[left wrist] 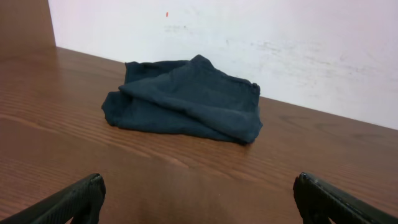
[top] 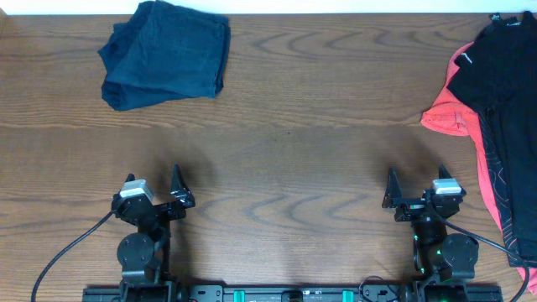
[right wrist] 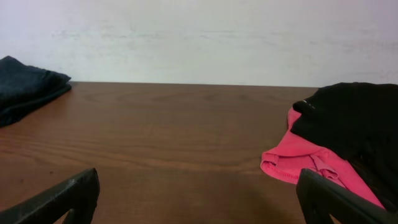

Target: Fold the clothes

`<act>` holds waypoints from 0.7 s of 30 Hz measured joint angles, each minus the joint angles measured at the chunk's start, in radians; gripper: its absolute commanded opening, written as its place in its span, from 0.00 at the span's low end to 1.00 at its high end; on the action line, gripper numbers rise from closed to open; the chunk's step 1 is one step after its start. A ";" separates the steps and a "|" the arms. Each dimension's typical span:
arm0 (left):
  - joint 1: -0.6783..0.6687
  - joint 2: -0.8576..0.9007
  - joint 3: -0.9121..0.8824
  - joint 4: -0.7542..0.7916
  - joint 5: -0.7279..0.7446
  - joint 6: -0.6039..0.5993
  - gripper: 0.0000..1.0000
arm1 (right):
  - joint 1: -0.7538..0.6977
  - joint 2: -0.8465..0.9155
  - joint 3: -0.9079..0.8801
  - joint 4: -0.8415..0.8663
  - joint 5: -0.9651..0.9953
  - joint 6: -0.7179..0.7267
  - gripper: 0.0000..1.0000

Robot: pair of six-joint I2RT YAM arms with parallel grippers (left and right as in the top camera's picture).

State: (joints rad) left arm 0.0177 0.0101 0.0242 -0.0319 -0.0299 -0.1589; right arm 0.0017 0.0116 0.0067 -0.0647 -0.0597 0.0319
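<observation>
Four garments are counted on the table (top: pixel 285 134). One navy garment (top: pixel 168 52) is laid alone near the far-left corner, loosely bunched into a rough square, with its edges uneven and one fold raised on top. The other three are heaped together at the right edge, towards the far-right corner. A coral-pink garment (top: pixel 445 113) is seen at the bottom of the heap, its hem spread furthest inward onto the wood. A plain black garment (top: pixel 495 63) is draped over it, and a black garment with white lines (top: pixel 502 172) is stretched along the right edge towards the near side. How these three are layered beneath one another cannot be told fully. The navy piece and the heap are kept well apart, with bare wood between them.

Two arms are counted, both folded back low at the near edge, one towards each near corner. The left hand (top: pixel 153 178) is pointed towards the far edge, in line with the navy garment, and its jaws are spread wide with nothing between them. The right hand (top: pixel 417 178) is posed the same way, just inward of the heap, its jaws likewise spread wide and nothing held. No cloth is touched by either hand. A pale wall (left wrist: pixel 280 43) is seen beyond the far edge.
</observation>
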 measured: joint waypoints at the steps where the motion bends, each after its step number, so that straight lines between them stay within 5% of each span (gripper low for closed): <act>1: 0.000 0.000 0.000 0.000 0.000 0.000 0.98 | 0.000 0.000 0.000 0.000 0.000 0.000 0.99; 17: 0.000 0.000 0.000 0.000 0.000 0.000 0.98 | 0.000 0.000 0.000 0.006 -0.001 0.002 0.99; 21: 0.000 0.000 0.000 0.000 0.000 0.000 0.98 | 0.000 0.000 0.000 0.050 -0.077 0.098 0.99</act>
State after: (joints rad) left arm 0.0177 0.0105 0.0238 -0.0322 -0.0299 -0.1593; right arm 0.0017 0.0120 0.0067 -0.0143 -0.1364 0.1299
